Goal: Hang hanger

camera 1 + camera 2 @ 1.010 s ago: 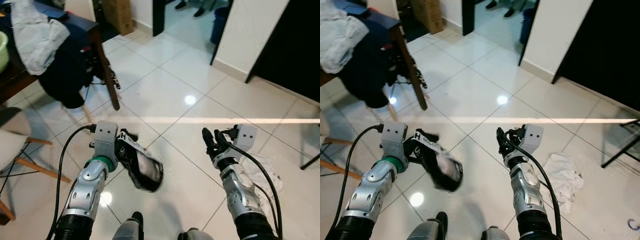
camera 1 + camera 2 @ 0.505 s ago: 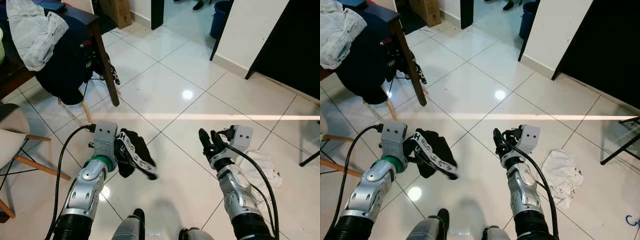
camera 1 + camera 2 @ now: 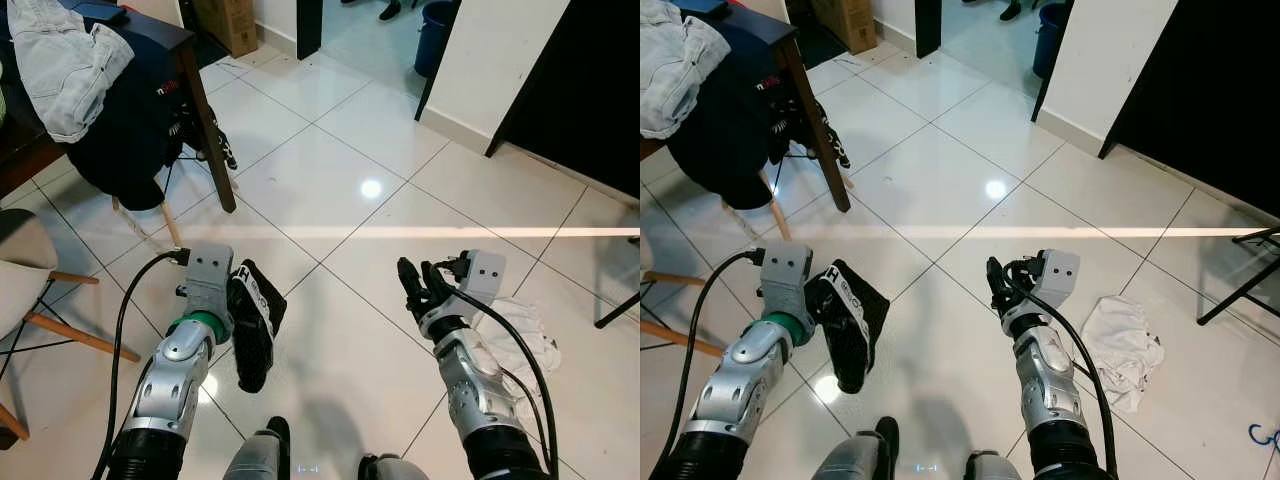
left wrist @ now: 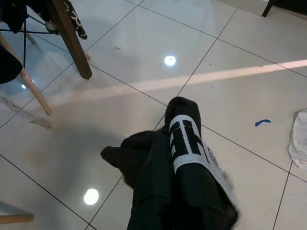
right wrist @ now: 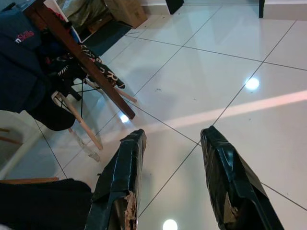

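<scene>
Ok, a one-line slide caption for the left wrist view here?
Left pincer carrying a black garment with a white-lettered band over glossy white floor tiles.

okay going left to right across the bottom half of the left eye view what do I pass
left gripper → black garment hanging from it → right gripper, fingers apart → white cloth on the floor

L gripper (image 3: 238, 300) fingers under garment (image 3: 255, 325)
</scene>
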You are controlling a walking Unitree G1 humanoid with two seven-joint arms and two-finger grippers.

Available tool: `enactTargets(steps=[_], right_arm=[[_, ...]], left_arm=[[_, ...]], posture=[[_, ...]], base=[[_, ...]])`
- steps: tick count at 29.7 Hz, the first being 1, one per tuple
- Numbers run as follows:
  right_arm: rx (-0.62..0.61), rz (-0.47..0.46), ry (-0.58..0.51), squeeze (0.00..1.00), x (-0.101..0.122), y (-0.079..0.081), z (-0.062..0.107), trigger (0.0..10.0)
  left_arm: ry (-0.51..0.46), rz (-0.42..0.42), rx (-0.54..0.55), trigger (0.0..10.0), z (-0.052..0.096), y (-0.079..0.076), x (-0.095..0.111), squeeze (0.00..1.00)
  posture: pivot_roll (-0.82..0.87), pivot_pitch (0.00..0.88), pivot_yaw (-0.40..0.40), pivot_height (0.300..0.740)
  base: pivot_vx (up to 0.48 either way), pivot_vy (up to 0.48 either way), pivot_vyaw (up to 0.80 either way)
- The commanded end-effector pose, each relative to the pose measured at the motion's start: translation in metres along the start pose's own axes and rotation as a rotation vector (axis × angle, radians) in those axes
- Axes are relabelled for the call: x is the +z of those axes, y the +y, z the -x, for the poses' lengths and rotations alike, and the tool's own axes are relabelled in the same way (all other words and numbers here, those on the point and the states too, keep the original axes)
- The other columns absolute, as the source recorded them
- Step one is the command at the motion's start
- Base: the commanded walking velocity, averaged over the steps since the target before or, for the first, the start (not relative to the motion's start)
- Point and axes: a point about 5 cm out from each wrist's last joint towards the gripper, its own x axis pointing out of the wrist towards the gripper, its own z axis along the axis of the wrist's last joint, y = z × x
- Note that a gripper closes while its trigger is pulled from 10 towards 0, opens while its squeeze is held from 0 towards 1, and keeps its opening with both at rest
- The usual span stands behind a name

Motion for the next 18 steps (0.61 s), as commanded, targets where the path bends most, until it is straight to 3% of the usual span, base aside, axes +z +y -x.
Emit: enactTargets(steps=[1, 9, 18], right_arm=[[-0.018, -0.010, 0.011, 0.00, -0.0040, -0.0028, 0.0045, 10.0], [-0.017, -0.009, 0.013, 0.00, -0.0040, -0.0030, 0.0045, 10.0], [-0.017, -0.009, 0.017, 0.00, -0.0047, -0.0029, 0.0053, 10.0]], left_arm=[[0.022, 0.014, 0.004, 10.0, 0.0016, 0.0002, -0.0067, 0.00], [0.019, 0.001, 0.002, 10.0, 0.0017, -0.0003, -0.0057, 0.00], [0.015, 0.022, 0.012, 10.0, 0.0017, 0.0012, -0.0042, 0.00]], posture=[[0.09, 0.125, 0.080, 0.740], [0.09, 0.127, 0.078, 0.740], [0.08, 0.124, 0.081, 0.740]], base=[[0.000, 0.000, 0.00], [0.000, 0.000, 0.00], [0.000, -0.358, 0.00]])
